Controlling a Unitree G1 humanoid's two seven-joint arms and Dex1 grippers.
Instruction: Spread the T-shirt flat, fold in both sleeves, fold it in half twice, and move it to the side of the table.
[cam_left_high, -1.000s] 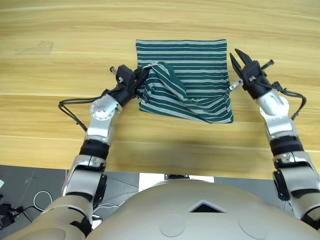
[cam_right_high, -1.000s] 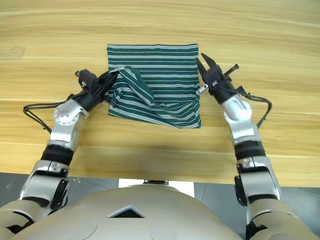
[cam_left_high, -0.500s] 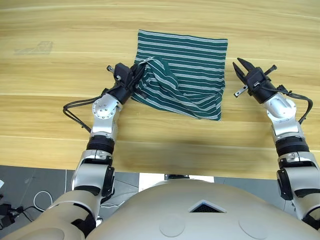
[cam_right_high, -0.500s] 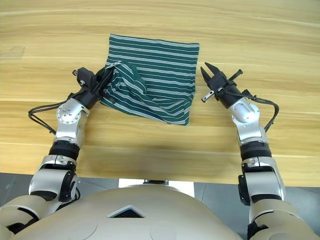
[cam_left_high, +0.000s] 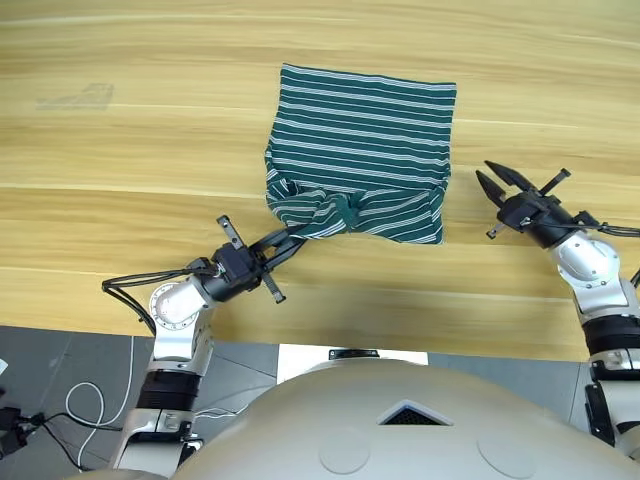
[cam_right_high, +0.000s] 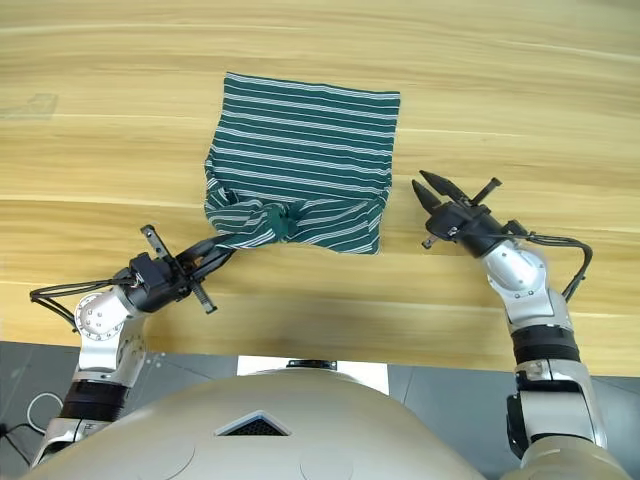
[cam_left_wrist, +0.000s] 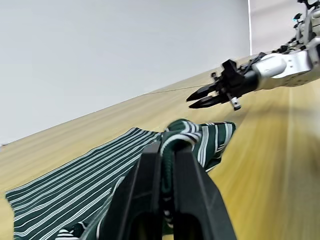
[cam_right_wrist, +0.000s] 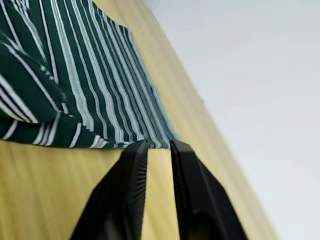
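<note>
In the head views, my left claw is clenched on a bunched bit of the striped T-shirt at its near left corner. The rest lies folded on the bench, beyond the claw. My right claw sits just right of the shirt's edge, fingers parted and released, with open wood around it.

In the left wrist view, the fingers pinch a fabric fold, and a pale wall stands behind.

In the right wrist view, the shirt's hem lies just past the fingertips.
</note>
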